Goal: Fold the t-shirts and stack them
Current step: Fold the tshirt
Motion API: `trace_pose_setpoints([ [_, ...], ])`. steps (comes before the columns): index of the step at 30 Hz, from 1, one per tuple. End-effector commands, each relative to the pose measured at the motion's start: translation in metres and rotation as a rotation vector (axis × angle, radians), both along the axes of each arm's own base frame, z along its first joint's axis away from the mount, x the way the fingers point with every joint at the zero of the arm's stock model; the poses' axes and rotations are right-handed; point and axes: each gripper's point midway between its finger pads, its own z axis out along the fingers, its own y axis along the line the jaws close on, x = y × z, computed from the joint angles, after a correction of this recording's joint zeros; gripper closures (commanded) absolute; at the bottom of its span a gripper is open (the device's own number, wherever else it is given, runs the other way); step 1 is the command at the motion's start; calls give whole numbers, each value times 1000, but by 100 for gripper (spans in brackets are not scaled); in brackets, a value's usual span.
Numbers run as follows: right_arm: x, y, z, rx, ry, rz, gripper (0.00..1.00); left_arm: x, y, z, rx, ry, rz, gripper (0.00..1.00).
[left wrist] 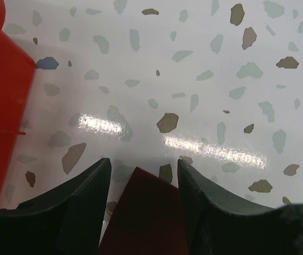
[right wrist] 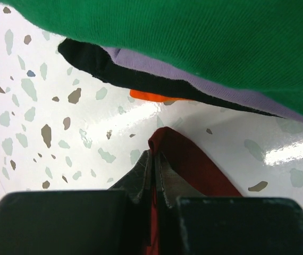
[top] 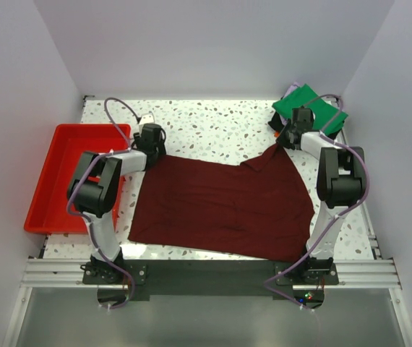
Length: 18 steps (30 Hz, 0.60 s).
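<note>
Two grippers are at the far corners of the cloth. The right gripper [right wrist: 153, 159] is clenched, a fold of maroon pinched between its closed fingers and raised a little off the table [top: 213, 126]. The left gripper [left wrist: 142, 167] is not gripping – its jaws stand apart on either side of a maroon corner, with slivers of gap visible.

Outward from there, the maroon t-shirt [top: 220, 206] lies spread flat across the middle of the table, its near hem towards the arm bases. Just beyond the right gripper sits the finished stack at the far right corner: a green square [right wrist: 194, 42] on top, then lavender [right wrist: 204, 85], black [right wrist: 114, 66], and an orange edge [right wrist: 149, 95] peeping out beneath. A red tray [top: 61, 173] rests at the left edge, beside the left arm.

My reading: this is the grasp before the first fold. Next, the left jaws need to pinch their corner – then both arms should lift evenly and carry the far edge towards the near hem, keeping the cloth taut.
</note>
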Motion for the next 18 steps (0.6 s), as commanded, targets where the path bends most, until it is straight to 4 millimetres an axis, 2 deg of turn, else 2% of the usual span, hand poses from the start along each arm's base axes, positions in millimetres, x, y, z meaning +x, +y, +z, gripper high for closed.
trace_pose_setpoints([
  [1, 7, 2, 32, 5, -84, 21, 100, 14, 3, 10, 15, -27, 16, 44],
  [6, 7, 3, 30, 8, -79, 21, 100, 11, 2, 1, 11, 0, 15, 54],
  [14, 9, 3, 24, 12, -70, 16, 100, 2, 6, -4, 13, 22, 28, 55],
  [18, 9, 3, 24, 12, -70, 16, 100, -1, 1, -12, -2, 40, 5, 66],
])
